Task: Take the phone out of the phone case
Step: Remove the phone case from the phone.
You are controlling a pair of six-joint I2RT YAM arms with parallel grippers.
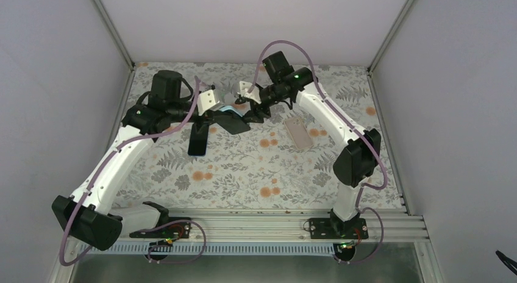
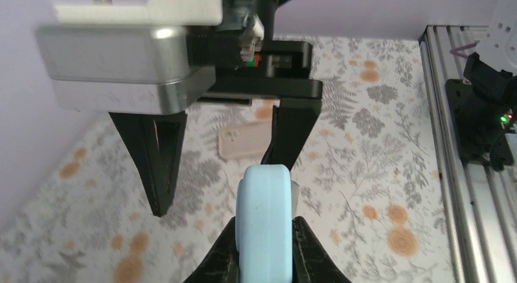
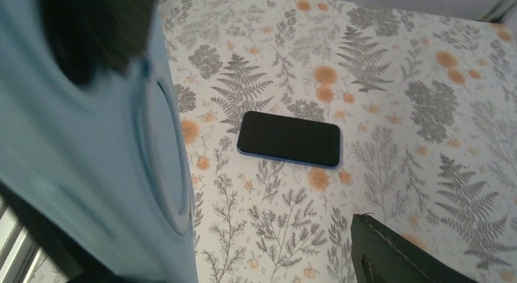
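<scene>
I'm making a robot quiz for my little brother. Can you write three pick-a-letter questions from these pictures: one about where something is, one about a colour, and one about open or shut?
1. Where is the black phone?
A) lying flat on the table
B) inside the case
C) in the right gripper

2. What colour is the case held up in the air?
A) red
B) light blue
C) green

3. How is the left gripper?
A) wide open
B) out of sight
C) shut on the case

Answers:
1 A: it lies alone, screen up, on the flowered table.
2 B: both wrist views show it pale blue.
3 C: its fingers press both sides of the case.
</scene>
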